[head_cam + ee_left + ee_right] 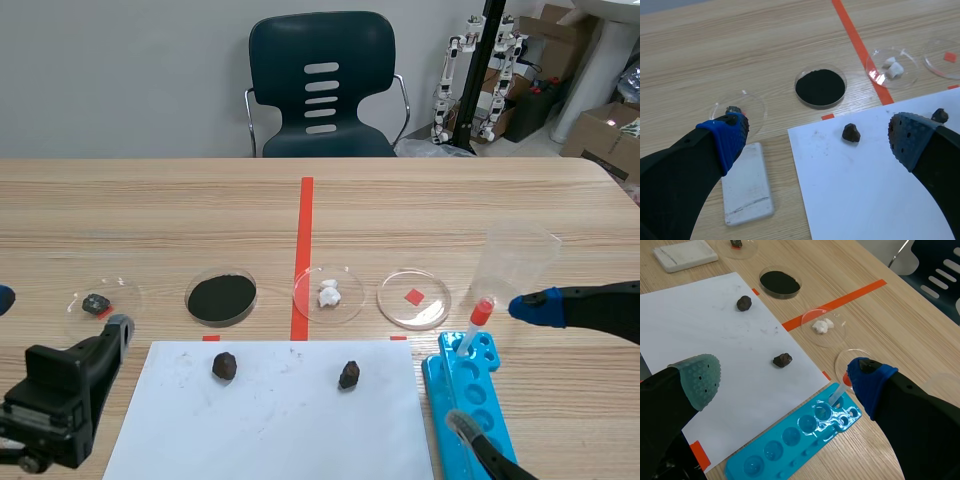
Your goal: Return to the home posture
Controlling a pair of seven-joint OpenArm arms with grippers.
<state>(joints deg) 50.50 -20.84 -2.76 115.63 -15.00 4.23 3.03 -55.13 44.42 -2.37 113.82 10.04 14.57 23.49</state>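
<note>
Right wrist view: right gripper (pixel 785 382) is spread wide and holds nothing. It hangs over the blue well tray (pixel 771 452), with its blue-padded finger just beside the dropper (pixel 836 394) standing in a well. Risk, my read: a sideways pull-out clips the dropper or tips the clear cup (pixel 515 260) near that finger, so lift first. Left gripper (pixel 817 140) is also spread and empty, high over the paper sheet (pixel 865 190) edge, with one finger above the stone dish (pixel 757 110) and white tile (pixel 746 185). A low sweep could drag them. Both arms sit well above the table's near side.
</note>
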